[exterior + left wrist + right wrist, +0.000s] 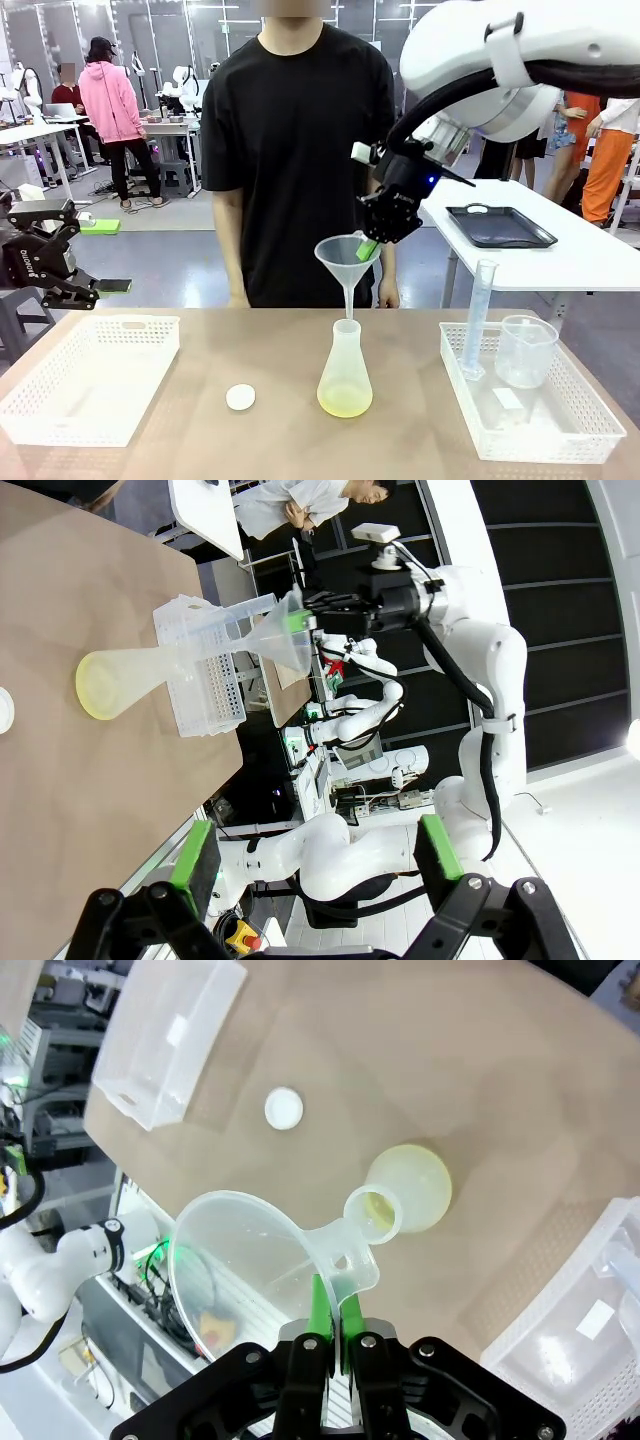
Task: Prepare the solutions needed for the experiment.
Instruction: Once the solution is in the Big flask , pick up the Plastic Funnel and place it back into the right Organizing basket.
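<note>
Tan table (250,345), front view: flask (345,375) upright at centre, pale yellow liquid (345,403) in its base, neck unstoppered. A white stopper (240,397) lies on the table to its left, apart. Clear funnel (346,256) sits over the flask, stem tip at the mouth. The right gripper (372,248) is clamped on the funnel's rim. The left gripper (105,290) is raised at the table's left edge, jaws wide, nothing held. Left basket (60,412). Right basket (545,447): graduated cylinder (478,315), beaker (525,350). Person (300,150) at the far side. Left wrist view: left gripper (316,855) pads spread wide, empty; flask (130,675) and funnel (285,635) beyond. Right wrist view: right gripper (330,1310) pinching the funnel (250,1260) by its tab; flask (410,1188) mouth just beside the tab; stopper (284,1108) apart.
</note>
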Controlling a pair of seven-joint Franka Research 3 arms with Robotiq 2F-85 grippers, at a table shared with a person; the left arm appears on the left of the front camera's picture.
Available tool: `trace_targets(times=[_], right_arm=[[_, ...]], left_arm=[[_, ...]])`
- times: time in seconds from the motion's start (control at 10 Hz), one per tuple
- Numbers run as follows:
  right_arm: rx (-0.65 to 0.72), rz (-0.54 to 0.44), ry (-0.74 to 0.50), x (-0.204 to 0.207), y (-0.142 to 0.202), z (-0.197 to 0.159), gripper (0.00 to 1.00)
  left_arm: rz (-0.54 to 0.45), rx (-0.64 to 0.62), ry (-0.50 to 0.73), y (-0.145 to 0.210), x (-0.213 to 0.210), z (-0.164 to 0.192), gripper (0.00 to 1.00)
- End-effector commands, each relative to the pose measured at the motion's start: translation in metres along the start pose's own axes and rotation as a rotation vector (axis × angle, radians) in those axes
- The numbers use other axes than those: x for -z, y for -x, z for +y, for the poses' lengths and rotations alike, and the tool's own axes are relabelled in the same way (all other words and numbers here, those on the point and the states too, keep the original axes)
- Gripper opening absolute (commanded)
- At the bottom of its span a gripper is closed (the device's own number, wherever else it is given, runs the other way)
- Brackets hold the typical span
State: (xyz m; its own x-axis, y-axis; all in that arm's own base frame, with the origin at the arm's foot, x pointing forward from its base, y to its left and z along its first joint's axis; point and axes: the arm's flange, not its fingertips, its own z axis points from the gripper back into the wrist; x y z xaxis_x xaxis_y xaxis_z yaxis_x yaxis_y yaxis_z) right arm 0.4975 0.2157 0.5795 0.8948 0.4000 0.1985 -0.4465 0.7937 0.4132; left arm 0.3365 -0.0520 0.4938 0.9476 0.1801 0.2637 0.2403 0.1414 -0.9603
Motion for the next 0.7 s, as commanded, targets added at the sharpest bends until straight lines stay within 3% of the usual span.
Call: trace_targets(times=[0.0, 0.4, 0.6], right_arm=[[-0.042, -0.073, 0.027, -0.003, 0.016, 0.000, 0.00], [-0.007, -0.124, 0.060, -0.025, 0.033, -0.002, 0.00], [0.079, -0.159, 0.107, -0.052, 0.055, -0.022, 0.00]], left_arm=[[-0.007, -0.001, 0.026, -0.001, 0.002, -0.002, 1.00], [-0.007, -0.001, 0.026, -0.001, 0.002, -0.002, 1.00], [-0.007, -0.001, 0.026, -0.001, 0.002, -0.002, 1.00]])
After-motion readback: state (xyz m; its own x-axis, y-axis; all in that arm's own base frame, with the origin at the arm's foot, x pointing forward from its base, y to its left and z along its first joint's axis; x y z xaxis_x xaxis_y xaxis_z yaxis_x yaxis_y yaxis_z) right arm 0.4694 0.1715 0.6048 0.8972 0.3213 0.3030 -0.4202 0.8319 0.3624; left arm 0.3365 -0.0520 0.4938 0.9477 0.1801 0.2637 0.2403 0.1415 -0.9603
